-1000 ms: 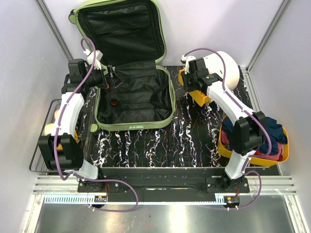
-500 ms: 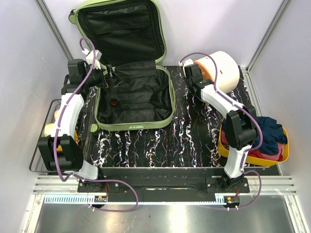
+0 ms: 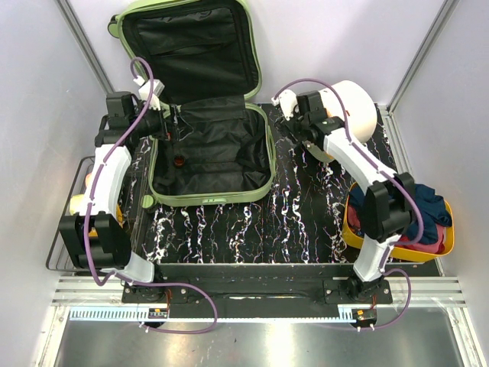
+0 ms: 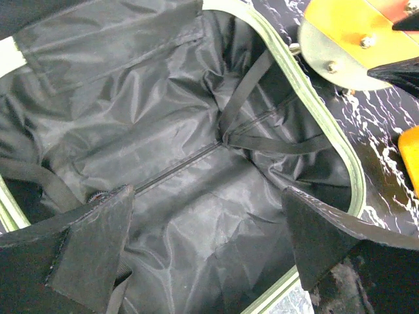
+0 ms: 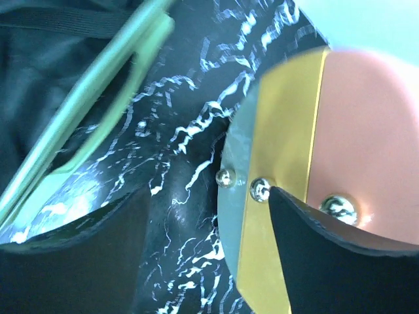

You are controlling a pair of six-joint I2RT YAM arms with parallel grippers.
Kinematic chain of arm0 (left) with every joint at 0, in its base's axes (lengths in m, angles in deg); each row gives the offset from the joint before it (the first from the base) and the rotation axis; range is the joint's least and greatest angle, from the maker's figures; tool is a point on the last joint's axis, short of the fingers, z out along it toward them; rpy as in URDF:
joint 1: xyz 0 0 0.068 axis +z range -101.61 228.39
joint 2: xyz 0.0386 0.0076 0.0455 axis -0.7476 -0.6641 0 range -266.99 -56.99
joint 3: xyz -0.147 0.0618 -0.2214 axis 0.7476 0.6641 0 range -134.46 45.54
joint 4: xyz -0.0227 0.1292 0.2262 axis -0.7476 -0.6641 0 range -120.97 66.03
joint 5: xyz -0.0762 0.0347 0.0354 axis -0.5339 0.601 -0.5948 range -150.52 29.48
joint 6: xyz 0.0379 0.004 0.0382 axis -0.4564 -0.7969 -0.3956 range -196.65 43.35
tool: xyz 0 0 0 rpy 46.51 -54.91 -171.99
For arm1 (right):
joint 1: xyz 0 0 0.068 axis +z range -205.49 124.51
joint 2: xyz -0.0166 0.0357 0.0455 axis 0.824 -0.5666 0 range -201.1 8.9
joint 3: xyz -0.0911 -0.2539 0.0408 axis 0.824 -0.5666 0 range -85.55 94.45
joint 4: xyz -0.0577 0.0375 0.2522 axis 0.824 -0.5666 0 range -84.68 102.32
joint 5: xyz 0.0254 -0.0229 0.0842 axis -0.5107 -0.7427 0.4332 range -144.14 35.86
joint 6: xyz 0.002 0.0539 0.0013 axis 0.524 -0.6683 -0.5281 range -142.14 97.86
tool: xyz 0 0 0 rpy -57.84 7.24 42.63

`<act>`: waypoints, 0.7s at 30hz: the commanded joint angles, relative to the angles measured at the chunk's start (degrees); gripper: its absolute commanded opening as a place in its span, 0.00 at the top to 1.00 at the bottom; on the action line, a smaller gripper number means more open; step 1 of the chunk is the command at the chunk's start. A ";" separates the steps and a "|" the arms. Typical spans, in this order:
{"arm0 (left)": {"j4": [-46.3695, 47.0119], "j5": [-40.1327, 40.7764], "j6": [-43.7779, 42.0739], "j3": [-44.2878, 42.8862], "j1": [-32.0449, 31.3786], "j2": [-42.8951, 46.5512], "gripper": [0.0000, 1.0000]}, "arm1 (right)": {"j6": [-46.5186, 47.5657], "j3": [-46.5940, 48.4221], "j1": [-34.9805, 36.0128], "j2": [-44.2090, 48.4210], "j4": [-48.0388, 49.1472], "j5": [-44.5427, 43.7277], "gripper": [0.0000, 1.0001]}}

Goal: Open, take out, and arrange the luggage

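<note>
The luggage [image 3: 269,164] is a pale-green suitcase lying open at the back left, its lid propped against the wall and its black lining bare. A small reddish-brown item [image 3: 179,161] lies on the lining. My left gripper [image 3: 174,126] hangs open over the suitcase's left side, with only lining [image 4: 196,216] between its fingers [image 4: 208,193]. My right gripper [image 3: 309,136] stands open just right of the suitcase rim [image 5: 91,98]. It sits against the striped end face of a cream round object [image 3: 355,111], whose face [image 5: 340,111] lies behind one finger.
A yellow-orange tray [image 3: 447,237] holding dark-blue and red clothes [image 3: 424,210] sits at the right, partly behind my right arm. A wire basket [image 3: 65,229] with a few items stands at the left table edge. Black marbled tabletop [image 3: 298,222] lies between.
My right gripper has opened wide and shifted beside the round object, which still rests in about the same spot on the table. The left arm has not moved.
</note>
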 commanded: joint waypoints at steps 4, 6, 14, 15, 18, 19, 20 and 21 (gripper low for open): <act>-2.99 -10.88 -9.05 -2.97 -0.96 1.20 0.01 | 18.74 15.92 -1.27 5.30 -16.79 16.27 0.10; -2.99 -11.93 -10.11 -2.53 -1.22 1.64 0.01 | 23.58 15.68 -1.63 5.65 -16.89 15.82 0.12; -2.73 -15.37 -11.52 -1.65 -1.40 2.26 0.01 | 48.20 5.66 -2.16 8.11 -10.56 10.55 0.19; -2.64 -15.54 -11.17 -1.56 -1.40 2.26 0.01 | 49.00 5.66 -2.16 7.41 -10.38 10.19 0.20; -2.64 -16.07 -10.73 -1.38 -1.49 2.00 0.01 | 51.99 5.05 -2.51 6.09 -8.81 8.79 0.21; -2.64 -15.98 -10.29 -1.56 -1.49 1.82 0.01 | 53.64 4.35 -2.68 5.83 -8.19 8.52 0.22; -2.64 -15.89 -10.02 -1.65 -1.49 1.73 0.01 | 54.53 3.73 -2.77 5.56 -6.27 8.09 0.23; -2.64 -15.89 -9.93 -1.73 -1.49 1.64 0.01 | 55.41 2.42 -2.94 5.30 -5.12 7.47 0.23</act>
